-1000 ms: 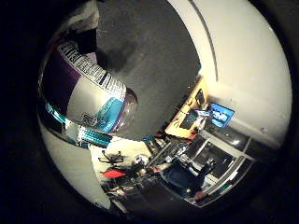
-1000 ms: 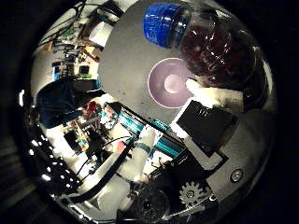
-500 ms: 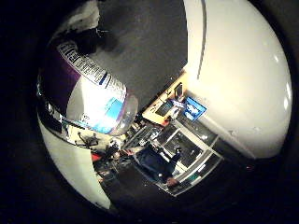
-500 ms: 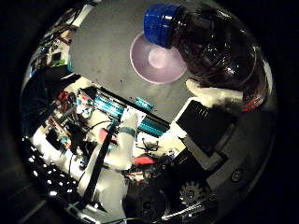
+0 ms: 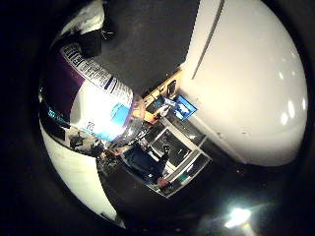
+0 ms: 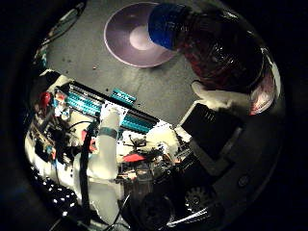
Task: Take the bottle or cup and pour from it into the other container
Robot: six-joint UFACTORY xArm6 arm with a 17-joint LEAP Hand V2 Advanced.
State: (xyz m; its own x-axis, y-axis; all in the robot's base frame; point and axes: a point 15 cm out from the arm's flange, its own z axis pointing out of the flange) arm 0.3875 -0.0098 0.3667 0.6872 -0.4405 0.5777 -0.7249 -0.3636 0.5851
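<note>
My right hand [image 6: 223, 108] is shut on a clear bottle [image 6: 223, 50] of dark red liquid with a blue cap [image 6: 167, 24]. A white fingertip [image 6: 227, 99] presses on the bottle's side. The bottle lies tilted, and its capped mouth points at a round purple cup [image 6: 133, 35] that stands on the grey table [image 6: 101, 72]. The cap overlaps the cup's rim in the thumb side view. The little finger side view shows the bottle's labelled side [image 5: 91, 90] close against the palm.
Beyond the table's edge are cluttered benches with teal racks [image 6: 96, 101] and the white arm [image 6: 104, 159]. The little finger side view shows a white wall [image 5: 251, 79], a lit screen [image 5: 184, 105] and shelves.
The hand has turned further with the bottle in it, so both views have swung. The blue cap now lies over the purple cup's rim; earlier it was beside the cup.
</note>
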